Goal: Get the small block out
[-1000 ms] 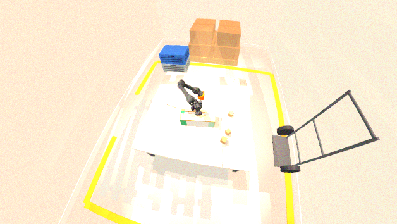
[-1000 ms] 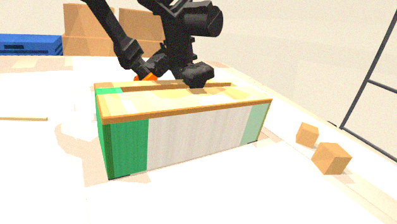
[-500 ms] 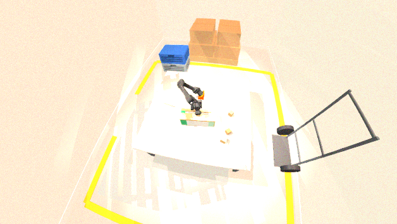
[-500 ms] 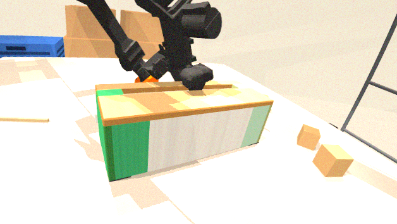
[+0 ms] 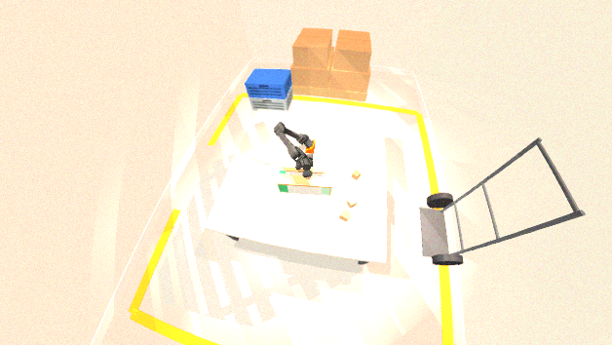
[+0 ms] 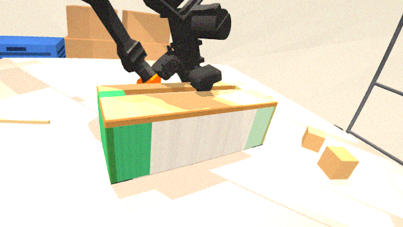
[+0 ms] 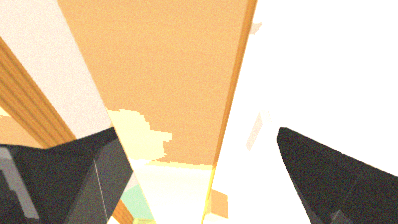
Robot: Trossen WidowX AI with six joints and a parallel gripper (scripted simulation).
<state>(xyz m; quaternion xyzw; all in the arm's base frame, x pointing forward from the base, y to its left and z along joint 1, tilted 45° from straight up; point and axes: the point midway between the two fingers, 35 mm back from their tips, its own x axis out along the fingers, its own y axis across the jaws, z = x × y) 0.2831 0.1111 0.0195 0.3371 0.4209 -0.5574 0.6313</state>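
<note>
The box stands upright, with a dark green panel at its left end and a pale green panel at its right end. Its wooden top has a long open slot along the back. The front looks whitish, and I cannot make out the small block or the shelf. My gripper is open and empty. In the wrist view its fingers are spread over the box top, one by the slot, the other past the front edge. Whether they touch the box is unclear.
Loose wooden cubes lie on the table right of the box. A thin stick lies to the left. An orange object is behind the box. Crates, cartons and a hand truck stand around the table.
</note>
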